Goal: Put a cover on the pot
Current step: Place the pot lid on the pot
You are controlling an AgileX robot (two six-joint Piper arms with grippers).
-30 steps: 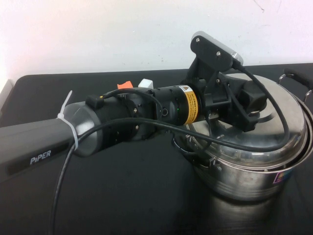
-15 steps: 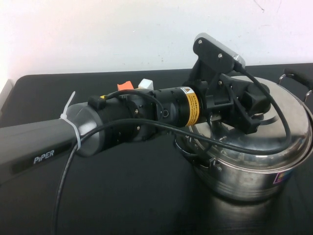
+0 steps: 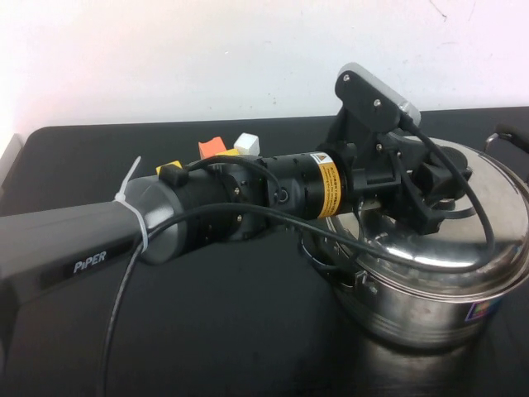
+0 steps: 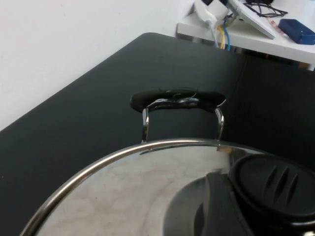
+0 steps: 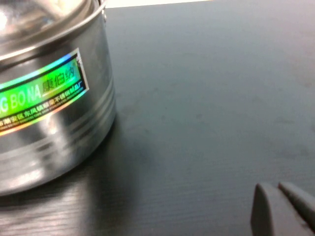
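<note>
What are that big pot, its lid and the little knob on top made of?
The pot and lid look like polished stainless steel: mirror-bright, reflecting the room. The knob looks like matte black plastic, as does the pot's handle. The left gripper is at the knob; the right gripper rests beside the pot.

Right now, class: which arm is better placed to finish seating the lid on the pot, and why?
Left. Its end effector is over the lid, at the knob, on the pot. The right end effector sits low over the table beside the pot.
</note>
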